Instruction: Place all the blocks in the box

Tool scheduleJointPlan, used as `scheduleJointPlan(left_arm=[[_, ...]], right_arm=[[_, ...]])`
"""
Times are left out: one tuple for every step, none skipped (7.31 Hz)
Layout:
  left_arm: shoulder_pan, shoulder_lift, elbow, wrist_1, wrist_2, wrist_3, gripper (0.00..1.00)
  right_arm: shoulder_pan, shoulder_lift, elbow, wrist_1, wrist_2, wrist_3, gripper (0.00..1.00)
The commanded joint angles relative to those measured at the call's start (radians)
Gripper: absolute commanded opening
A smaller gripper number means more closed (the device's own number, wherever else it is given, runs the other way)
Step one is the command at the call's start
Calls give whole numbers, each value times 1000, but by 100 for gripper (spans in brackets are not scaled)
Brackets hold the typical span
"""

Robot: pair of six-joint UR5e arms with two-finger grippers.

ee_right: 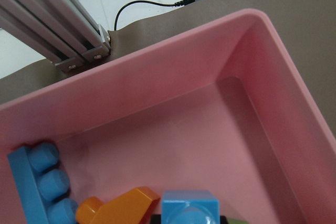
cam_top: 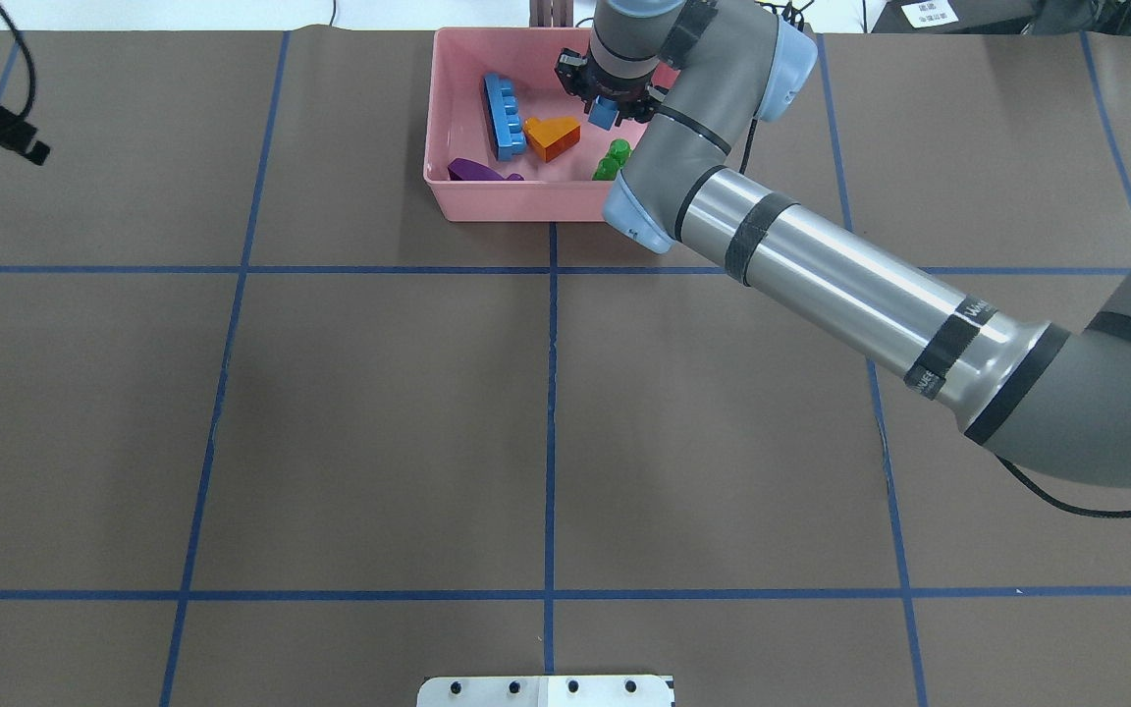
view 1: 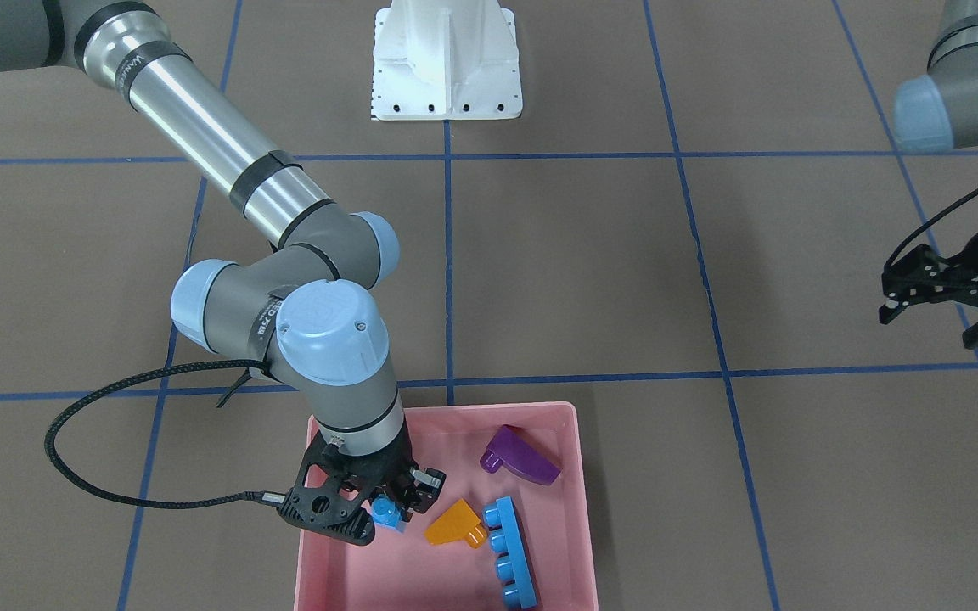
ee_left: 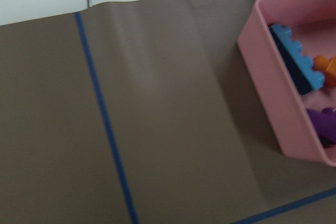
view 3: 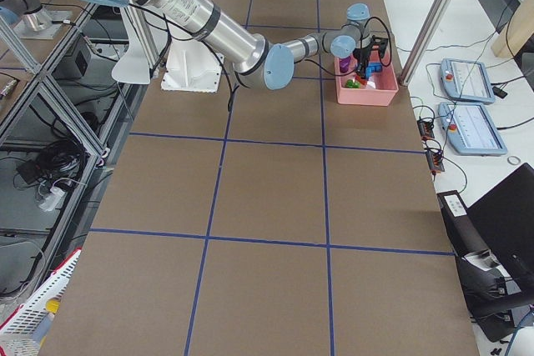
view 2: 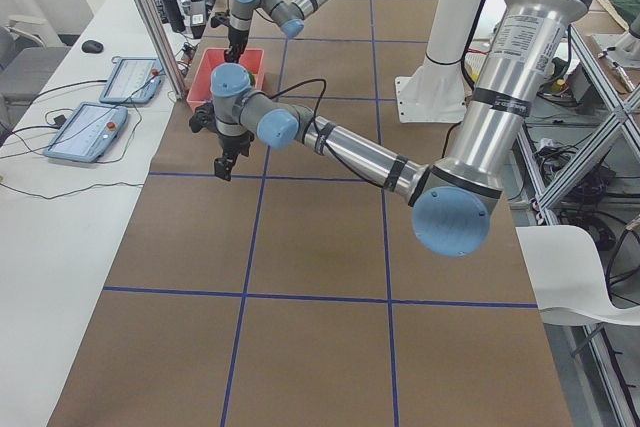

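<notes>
The pink box (view 1: 578,509) sits at the table's far edge, also in the overhead view (cam_top: 526,204). In it lie the purple sloped block (view 1: 521,456), the orange sloped block (view 1: 455,524), the long blue block (view 1: 510,552) and the green block (cam_top: 613,159), which the arm hides in the front view. My right gripper (view 1: 389,509) is inside the box, opening around the tiny blue block (view 1: 387,513), which also shows in the right wrist view (ee_right: 189,208). My left gripper (view 1: 935,318) is open and empty, far off over bare table.
The white metal base (view 1: 446,59) stands at the robot's side of the table. An aluminium frame post (ee_right: 58,30) stands just behind the box. The right arm's cable (view 1: 115,475) loops beside the box. Blue tape lines grid the brown table.
</notes>
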Motion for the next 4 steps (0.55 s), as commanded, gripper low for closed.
scheduleJointPlan(left_arm=[[-94,124,-2,6,-51,107,100],[-109,147,0,5,-51,111,100],[-128,164,2,5,-53,115,100],[-154,176,15,11,-51,178,100]], right_arm=[[90,-16,116,-104,164,-12,100],[142,-79,275,-264,221,-69,100],[179,-181,457,-419,231,-183,100],[255,-305,611,-541,295,-328,100]])
